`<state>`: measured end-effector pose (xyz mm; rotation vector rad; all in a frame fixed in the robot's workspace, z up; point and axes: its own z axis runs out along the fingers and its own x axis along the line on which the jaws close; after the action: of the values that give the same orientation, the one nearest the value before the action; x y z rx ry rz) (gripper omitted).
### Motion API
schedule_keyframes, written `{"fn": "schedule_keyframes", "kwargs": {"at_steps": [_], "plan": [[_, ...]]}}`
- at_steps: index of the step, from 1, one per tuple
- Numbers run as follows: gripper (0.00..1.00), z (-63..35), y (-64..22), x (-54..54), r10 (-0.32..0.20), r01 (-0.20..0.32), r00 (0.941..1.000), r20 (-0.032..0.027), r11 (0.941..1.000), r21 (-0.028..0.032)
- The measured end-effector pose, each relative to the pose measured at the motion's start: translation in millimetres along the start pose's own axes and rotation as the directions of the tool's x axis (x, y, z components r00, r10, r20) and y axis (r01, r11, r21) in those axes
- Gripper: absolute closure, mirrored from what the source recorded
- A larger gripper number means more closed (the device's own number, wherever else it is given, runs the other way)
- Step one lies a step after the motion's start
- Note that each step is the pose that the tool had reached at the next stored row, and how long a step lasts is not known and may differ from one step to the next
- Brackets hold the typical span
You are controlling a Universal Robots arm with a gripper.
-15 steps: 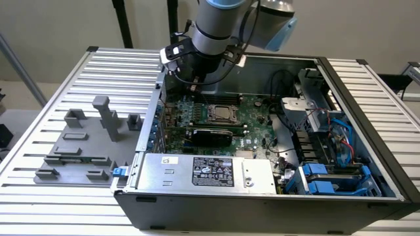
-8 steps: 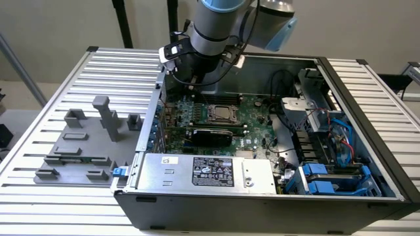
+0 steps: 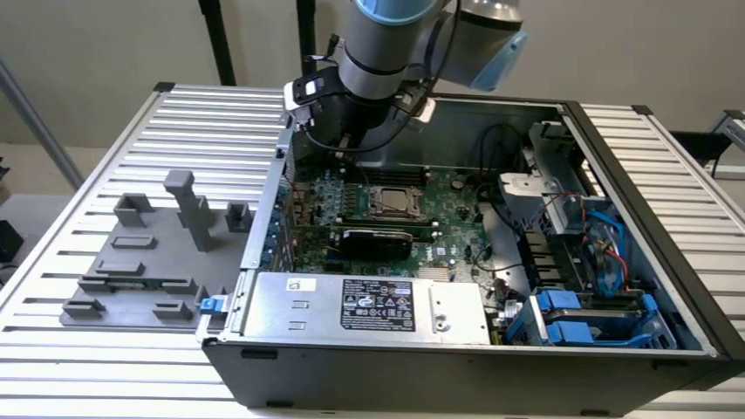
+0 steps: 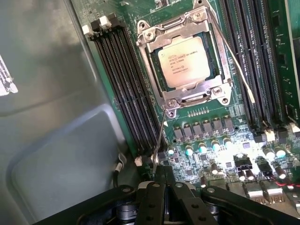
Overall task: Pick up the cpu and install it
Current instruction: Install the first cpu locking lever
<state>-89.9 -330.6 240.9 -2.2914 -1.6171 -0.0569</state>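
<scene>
While the shiny silver square cpu (image 4: 183, 62) sat socketed, the black gripper (image 4: 161, 172), fingers together, touched the thin wire lever (image 4: 159, 140); latching likely needed steady pressure.

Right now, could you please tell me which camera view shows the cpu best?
The wrist view: the cpu lies close and unobstructed in its socket frame, printed silver top facing the camera. The exterior view shows the cpu as a small pale square on the motherboard.
</scene>
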Motion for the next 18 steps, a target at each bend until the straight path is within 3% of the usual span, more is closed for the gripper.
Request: {"fn": "schedule_keyframes", "kwargs": {"at_steps": [3,8,13,18], "plan": [[0.89,-0.9,4.5,1.7,0.000,-0.001,1.0000,-0.0014,1.0000,-0.0039],[0.89,-3.6,14.7,5.9,-0.005,0.005,1.0000,-0.0071,0.9998,-0.0212],[0.89,-9.1,25.0,10.9,-0.007,0.007,0.9999,-0.0091,0.9996,-0.0278],[0.89,-8.9,29.4,11.4,-0.011,0.010,0.9999,-0.0125,0.9991,-0.0409]]}}
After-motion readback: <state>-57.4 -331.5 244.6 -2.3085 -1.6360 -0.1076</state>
